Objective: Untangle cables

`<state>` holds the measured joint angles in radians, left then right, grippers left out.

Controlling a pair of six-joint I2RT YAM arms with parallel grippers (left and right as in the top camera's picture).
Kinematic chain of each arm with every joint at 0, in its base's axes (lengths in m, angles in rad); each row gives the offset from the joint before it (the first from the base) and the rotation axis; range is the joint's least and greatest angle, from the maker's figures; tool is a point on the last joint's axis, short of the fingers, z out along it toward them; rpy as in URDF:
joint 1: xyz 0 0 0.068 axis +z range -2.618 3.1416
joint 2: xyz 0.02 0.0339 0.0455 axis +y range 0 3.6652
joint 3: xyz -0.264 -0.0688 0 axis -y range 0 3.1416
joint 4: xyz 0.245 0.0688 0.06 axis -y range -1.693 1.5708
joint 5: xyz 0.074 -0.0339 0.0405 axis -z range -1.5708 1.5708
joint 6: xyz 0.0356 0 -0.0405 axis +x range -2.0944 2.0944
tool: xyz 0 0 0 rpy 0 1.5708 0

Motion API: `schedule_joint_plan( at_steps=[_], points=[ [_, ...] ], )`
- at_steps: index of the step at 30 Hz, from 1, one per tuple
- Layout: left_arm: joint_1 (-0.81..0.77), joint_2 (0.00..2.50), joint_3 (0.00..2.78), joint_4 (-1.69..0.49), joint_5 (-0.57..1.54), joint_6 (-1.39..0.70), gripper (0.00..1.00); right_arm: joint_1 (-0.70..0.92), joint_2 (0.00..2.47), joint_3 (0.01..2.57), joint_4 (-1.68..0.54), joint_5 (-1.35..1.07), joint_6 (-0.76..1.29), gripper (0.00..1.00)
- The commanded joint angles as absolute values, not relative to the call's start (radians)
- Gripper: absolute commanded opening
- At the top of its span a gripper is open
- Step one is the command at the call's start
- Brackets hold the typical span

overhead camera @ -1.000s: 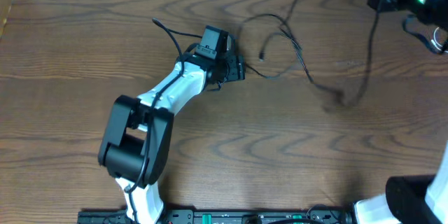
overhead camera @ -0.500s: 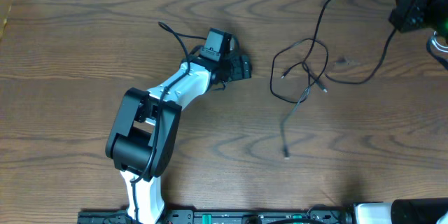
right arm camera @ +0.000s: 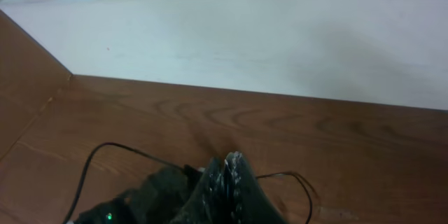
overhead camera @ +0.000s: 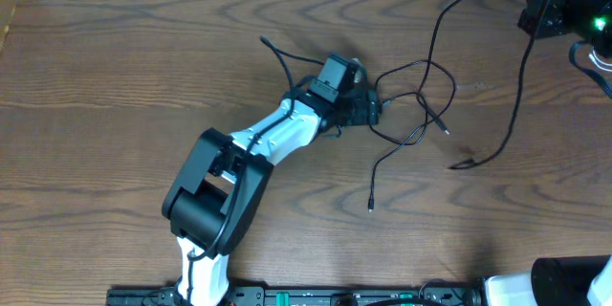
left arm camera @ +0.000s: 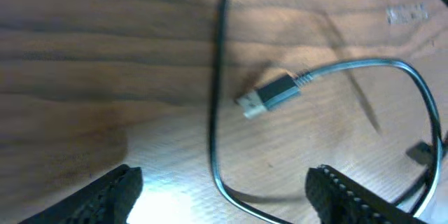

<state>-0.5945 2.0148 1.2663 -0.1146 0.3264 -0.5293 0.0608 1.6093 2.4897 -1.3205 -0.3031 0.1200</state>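
Wooden table [left arm camera: 70,42] bears black cable [left arm camera: 212,112], plug [left arm camera: 269,96] pointing lower-left in left-wrist view.

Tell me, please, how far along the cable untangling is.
Nothing looks finished: the black cords lie in crossing loops. In hand: the left gripper hangs open over a plug; the right gripper, shut, has a cord running up to it. Left: separating the loops.

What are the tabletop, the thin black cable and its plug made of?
The table looks like wood or wood-look laminate: brown grain, slight sheen. The cable seems sheathed in smooth black plastic or rubber, bending in loose loops. Its plug has a dark plastic-looking body and a pale, metal-looking tip.
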Motion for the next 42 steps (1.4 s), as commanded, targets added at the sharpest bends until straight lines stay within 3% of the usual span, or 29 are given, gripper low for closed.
schedule_joint_plan(
  at_steps=[1, 8, 16, 18, 19, 21, 42],
  points=[
    [-0.636, 2.034, 1.261, -0.113, 0.247, -0.552, 0.72, 0.058, 1.605, 2.491, -1.322, -0.311, 0.103, 0.01],
    [-0.728, 2.081, 1.261, -0.093, 0.083, -0.552, 0.66, 0.058, 1.605, 2.491, -1.353, -0.261, 0.103, 0.01],
    [-0.731, 2.129, 1.261, -0.088, -0.017, -0.552, 0.42, 0.058, 1.605, 2.491, -1.356, -0.26, 0.102, 0.01],
    [-0.731, 2.131, 1.261, -0.088, -0.041, -0.552, 0.34, 0.057, 1.605, 2.491, -1.356, -0.26, 0.098, 0.01],
    [-0.731, 2.131, 1.261, -0.088, -0.066, -0.552, 0.25, 0.057, 1.605, 2.491, -1.356, -0.26, 0.094, 0.01],
    [-0.732, 2.131, 1.262, -0.088, -0.109, -0.552, 0.19, 0.058, 1.605, 2.491, -1.356, -0.254, 0.088, 0.01],
    [-0.834, 2.13, 1.275, -0.08, -0.287, -0.368, 0.19, 0.058, 1.605, 2.491, -1.36, -0.213, 0.088, 0.01]
  ],
)
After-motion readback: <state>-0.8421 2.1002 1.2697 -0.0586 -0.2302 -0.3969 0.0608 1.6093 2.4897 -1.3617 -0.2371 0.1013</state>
